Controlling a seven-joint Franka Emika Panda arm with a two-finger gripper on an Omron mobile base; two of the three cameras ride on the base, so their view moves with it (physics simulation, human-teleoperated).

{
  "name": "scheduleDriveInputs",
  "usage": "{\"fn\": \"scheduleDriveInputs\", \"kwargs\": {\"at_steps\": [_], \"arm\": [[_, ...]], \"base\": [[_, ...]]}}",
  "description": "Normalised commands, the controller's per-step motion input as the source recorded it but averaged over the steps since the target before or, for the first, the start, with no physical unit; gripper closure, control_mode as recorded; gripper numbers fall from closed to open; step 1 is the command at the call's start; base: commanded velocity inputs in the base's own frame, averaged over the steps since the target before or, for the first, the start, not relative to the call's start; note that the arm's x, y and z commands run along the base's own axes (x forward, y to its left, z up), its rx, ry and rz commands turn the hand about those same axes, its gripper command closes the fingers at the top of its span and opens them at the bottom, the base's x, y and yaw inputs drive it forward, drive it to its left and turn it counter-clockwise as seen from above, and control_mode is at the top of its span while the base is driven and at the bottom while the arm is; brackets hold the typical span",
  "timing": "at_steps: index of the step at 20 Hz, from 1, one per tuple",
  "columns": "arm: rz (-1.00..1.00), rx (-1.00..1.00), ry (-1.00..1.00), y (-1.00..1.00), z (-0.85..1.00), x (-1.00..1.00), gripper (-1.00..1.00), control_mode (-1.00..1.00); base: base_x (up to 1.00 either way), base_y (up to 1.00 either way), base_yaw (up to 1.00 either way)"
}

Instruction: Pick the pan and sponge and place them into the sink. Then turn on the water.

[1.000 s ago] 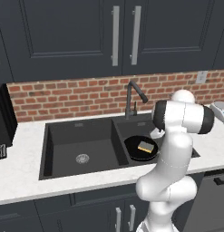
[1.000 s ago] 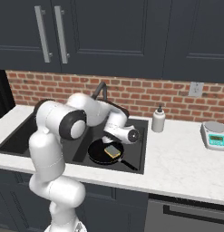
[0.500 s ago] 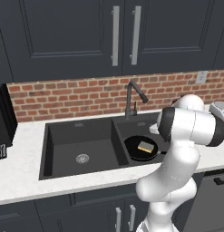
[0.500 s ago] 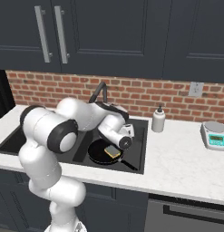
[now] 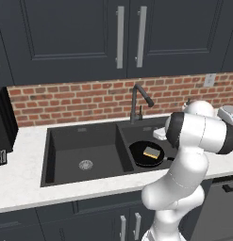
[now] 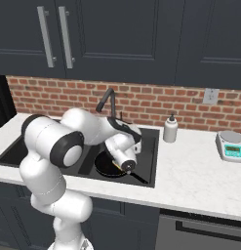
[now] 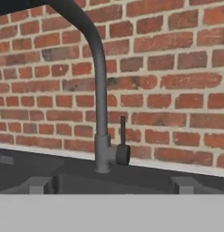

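Sink [image 5: 85, 141] is seen as one dark charcoal rectangle with two basins, set into a pale speckled worktop [image 5: 23, 183]; one round silver drain [image 5: 86, 164] is visible in the left basin. Behind it, a wall [image 7: 168, 81] of rough red brick is seen, and above that, flat dark cabinet doors with two slim metal bar handles [image 5: 120, 37]. One dark gooseneck faucet [image 7: 100, 90], a smooth curved tube with a thin upright lever [image 7: 123, 131] at its side, is mounted at the back rim of the sink.

One pan [image 5: 145, 154], round, shallow and black, is found lying in the right basin; its thin handle [image 6: 137, 177] is pointed toward the front rim. One sponge [image 5: 151, 152], a small square yellowish block, is resting inside the pan.

The end effector is aimed at the faucet, with the base and lever directly ahead in the hand view; its fingers are taken to be spread wide, with nothing pinched. One small white bottle [image 6: 170, 129] and one scale [image 6: 232, 145] are stood on the worktop at the right.
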Motion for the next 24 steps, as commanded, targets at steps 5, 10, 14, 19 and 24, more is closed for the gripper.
{"fn": "scheduleDriveInputs", "kwargs": {"at_steps": [5, 10, 14, 19, 24], "arm": [[0.00, 0.04, -0.15, 0.00, 0.06, 0.00, -1.00, -1.00], [0.00, 0.03, -0.15, 0.00, 0.22, 0.00, -1.00, -1.00], [0.00, 0.00, -0.11, 0.00, 0.22, 0.00, -1.00, -1.00], [0.00, 0.00, -0.06, 0.01, 0.17, 0.14, -1.00, -1.00], [0.00, 0.00, -0.01, 0.06, 0.04, 0.19, -1.00, -1.00]], "base": [[0.00, 0.00, 0.00], [0.00, 0.00, 0.00], [0.00, 0.00, 0.00], [0.00, 0.00, 0.00], [0.00, 0.00, 0.00]]}}
